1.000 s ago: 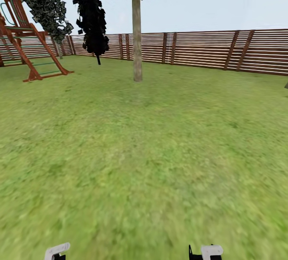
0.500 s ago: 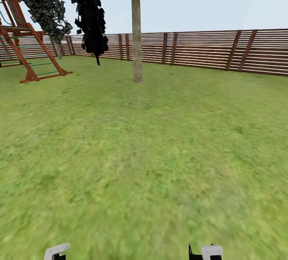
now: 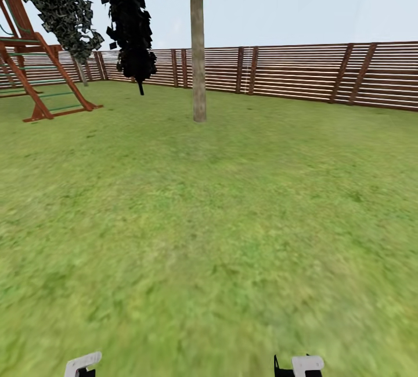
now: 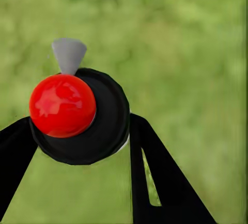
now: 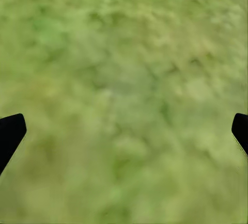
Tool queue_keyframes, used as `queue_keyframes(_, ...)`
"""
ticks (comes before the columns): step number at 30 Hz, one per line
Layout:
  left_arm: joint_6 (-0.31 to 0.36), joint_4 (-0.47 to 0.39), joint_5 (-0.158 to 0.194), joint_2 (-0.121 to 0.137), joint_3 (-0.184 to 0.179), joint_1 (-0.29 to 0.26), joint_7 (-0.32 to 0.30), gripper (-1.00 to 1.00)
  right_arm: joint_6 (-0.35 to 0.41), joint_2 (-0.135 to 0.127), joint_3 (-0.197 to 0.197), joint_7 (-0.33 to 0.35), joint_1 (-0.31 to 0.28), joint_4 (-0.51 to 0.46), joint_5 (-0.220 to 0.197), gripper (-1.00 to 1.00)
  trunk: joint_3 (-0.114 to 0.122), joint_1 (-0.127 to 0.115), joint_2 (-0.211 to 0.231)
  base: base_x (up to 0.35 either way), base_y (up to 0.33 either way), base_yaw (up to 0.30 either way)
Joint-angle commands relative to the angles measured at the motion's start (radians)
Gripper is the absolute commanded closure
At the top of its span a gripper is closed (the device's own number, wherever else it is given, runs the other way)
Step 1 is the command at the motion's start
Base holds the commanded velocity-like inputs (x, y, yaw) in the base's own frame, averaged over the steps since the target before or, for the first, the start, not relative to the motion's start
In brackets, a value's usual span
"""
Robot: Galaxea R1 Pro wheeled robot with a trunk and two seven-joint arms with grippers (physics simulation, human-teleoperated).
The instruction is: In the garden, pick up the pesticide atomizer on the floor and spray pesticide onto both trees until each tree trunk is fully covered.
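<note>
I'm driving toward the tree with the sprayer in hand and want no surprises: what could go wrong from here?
Three risks, as I judge them:
1. The left gripper holds the sprayer between its fingers over bare grass; a jolt could drop it.
2. The tree trunk is far off across the lawn, so spraying now would likely miss it.
3. The play frame stands to the left of the path; drifting that way risks a bump.
</note>
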Motion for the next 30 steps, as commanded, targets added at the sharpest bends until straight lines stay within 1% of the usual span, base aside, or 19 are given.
queue_keyframes(1, -0.003, 0.001, 0.005, 0.0, 0.004, 0.0, -0.005, 1.0, 0.0, 0.0, 0.007, -0.01, -0.001, 0.001, 0.006, -1.0, -0.001, 0.0, 0.0, 0.339, 0.0, 0.0)
queue_keyframes(30, -0.003, 0.001, 0.005, 0.0, 0.004, 0.0, -0.005, 1.0, 0.0, 0.001, 0.007, -0.012, -0.001, 0.001, 0.005, -1.0, -0.001, 0.0, 0.0, 0.339, 0.0, 0.0)
